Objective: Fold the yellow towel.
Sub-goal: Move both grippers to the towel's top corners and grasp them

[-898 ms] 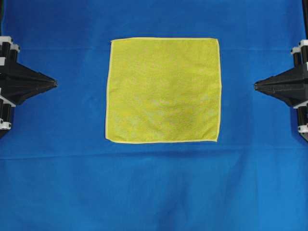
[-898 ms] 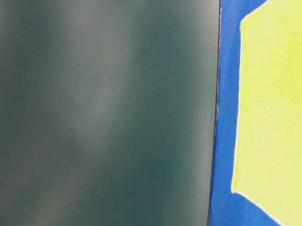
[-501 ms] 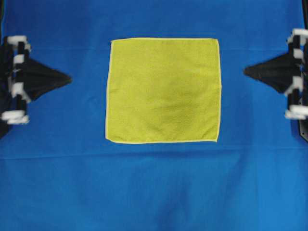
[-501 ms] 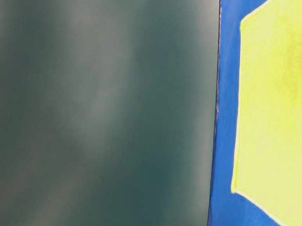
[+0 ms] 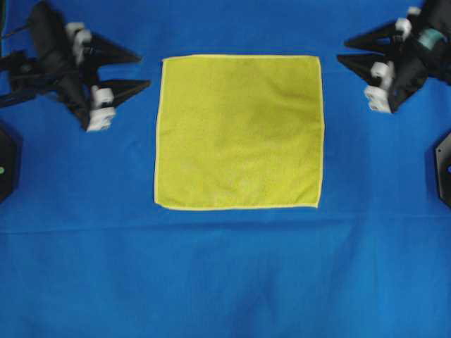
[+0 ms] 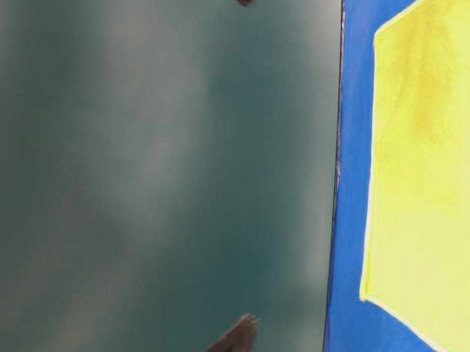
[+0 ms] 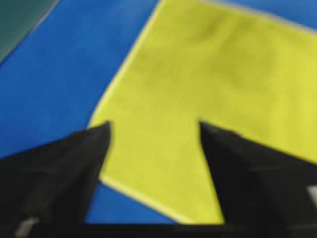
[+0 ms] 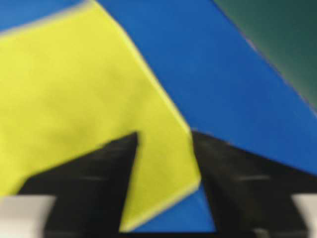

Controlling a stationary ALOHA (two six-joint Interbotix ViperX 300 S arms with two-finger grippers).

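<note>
The yellow towel (image 5: 239, 132) lies flat and unfolded, a square on the blue cloth. My left gripper (image 5: 144, 68) is open just left of the towel's far left corner, fingertips pointing at it. In the left wrist view the left gripper (image 7: 153, 124) frames that corner of the towel (image 7: 208, 74), with nothing gripped. My right gripper (image 5: 342, 52) is open just right of the far right corner. The right wrist view shows the right gripper (image 8: 164, 134) either side of that corner of the towel (image 8: 64, 74). Whether either gripper touches the towel I cannot tell.
The blue cloth (image 5: 225, 282) covers the whole work surface under the towel. Black arm bases sit at the left edge (image 5: 5, 162) and the right edge (image 5: 444, 165). The table-level view shows a dark green surface (image 6: 158, 173) beside the blue cloth (image 6: 349, 188).
Both grippers have swung from the mid sides towards the towel's far corners and turned, so their spread fingers now show. Dark fingertips have entered the table-level view. The towel has not moved.
</note>
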